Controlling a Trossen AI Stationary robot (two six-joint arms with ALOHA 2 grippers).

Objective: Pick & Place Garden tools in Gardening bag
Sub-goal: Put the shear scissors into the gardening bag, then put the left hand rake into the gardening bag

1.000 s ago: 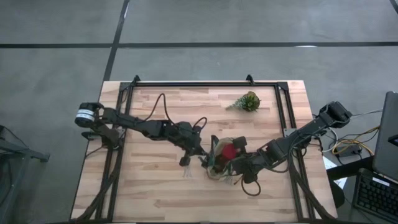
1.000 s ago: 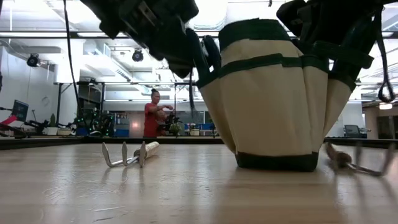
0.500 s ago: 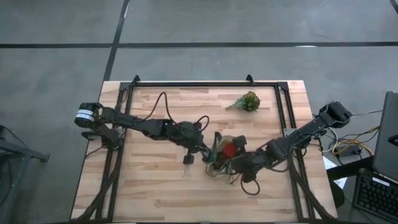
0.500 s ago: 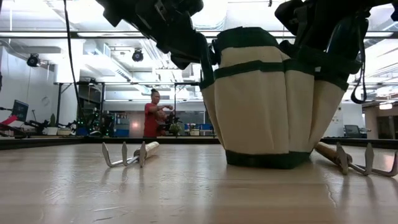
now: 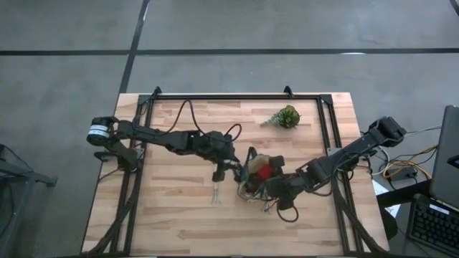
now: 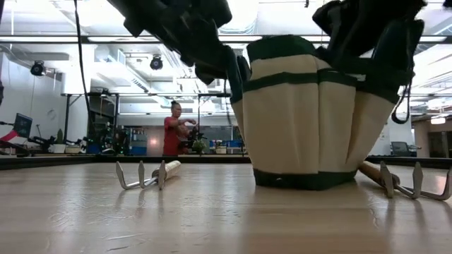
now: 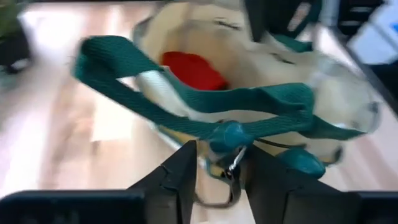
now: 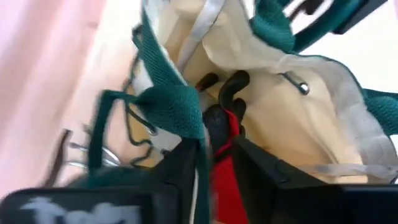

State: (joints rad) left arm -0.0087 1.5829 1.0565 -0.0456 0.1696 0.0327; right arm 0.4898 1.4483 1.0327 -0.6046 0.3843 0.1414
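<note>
The gardening bag [image 6: 304, 113] stood upright on the wooden table [image 5: 179, 215], right of centre and toward the front: round tan fabric body, dark green trim bands and green webbing handles [image 7: 186, 106], outer pockets round its wall. A red glove with black fingers sat inside (red showed through the open mouth from above).

The left gripper [image 5: 231, 170] was at the bag's left rim, its fingers [image 7: 180, 177] slightly parted on either side of a green handle strap. The right gripper [image 5: 267, 188] was at the front-right rim, fingers narrowly parted; what they held, could not tell.

One hand rake [image 6: 145, 173] lay on the table left of the bag, another rake [image 6: 406, 182] at its right. A small green plant [image 5: 285, 117] sat well apart at the back.
</note>
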